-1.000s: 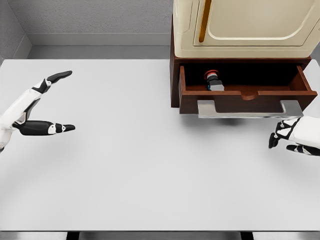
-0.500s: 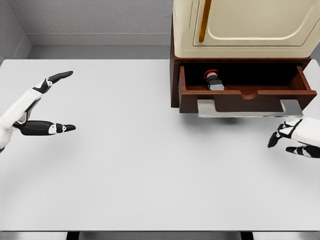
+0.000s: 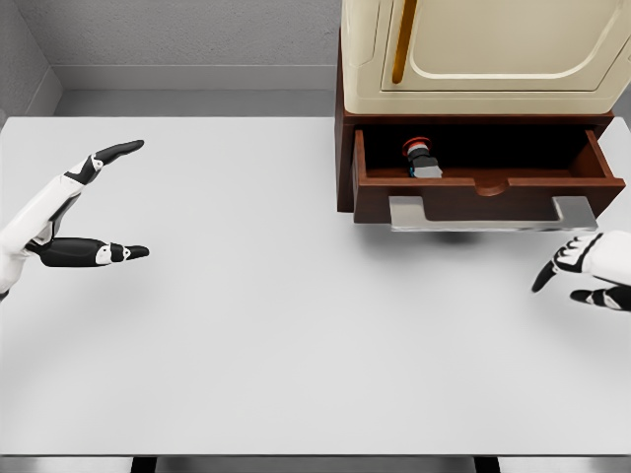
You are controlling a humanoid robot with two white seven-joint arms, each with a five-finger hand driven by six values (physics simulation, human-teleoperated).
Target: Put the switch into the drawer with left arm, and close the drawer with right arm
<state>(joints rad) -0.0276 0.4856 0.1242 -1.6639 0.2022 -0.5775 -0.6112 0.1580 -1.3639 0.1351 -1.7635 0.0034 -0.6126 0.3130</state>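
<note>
— What is seen around the right hand (image 3: 590, 272)?

— A brown drawer (image 3: 488, 183) is seen just above it, pulled out from a brown cabinet (image 3: 344, 158). A flat grey handle (image 3: 491, 214) is stuck on the drawer's front, right over the hand. A big cream box (image 3: 483, 51) is set on top of the cabinet. Everything is placed on a white table (image 3: 256, 325).

— Where is the switch (image 3: 422, 159)?

— It is found inside the drawer, up and to the left of the right hand. A red top and a grey body can be seen on it. It is laid near the drawer's left side.

— Is anything stuck in the way?

— Only bare table is seen between the right hand and the handle. The handle is not touched.

— How is the right hand held?

— Its fingers are loose and a little bent, and nothing is held.

— And the left hand (image 3: 79, 212)?

— It is kept far to the left, well apart from the drawer. Its thumb and fingers are spread wide. Nothing is gripped by it.
</note>
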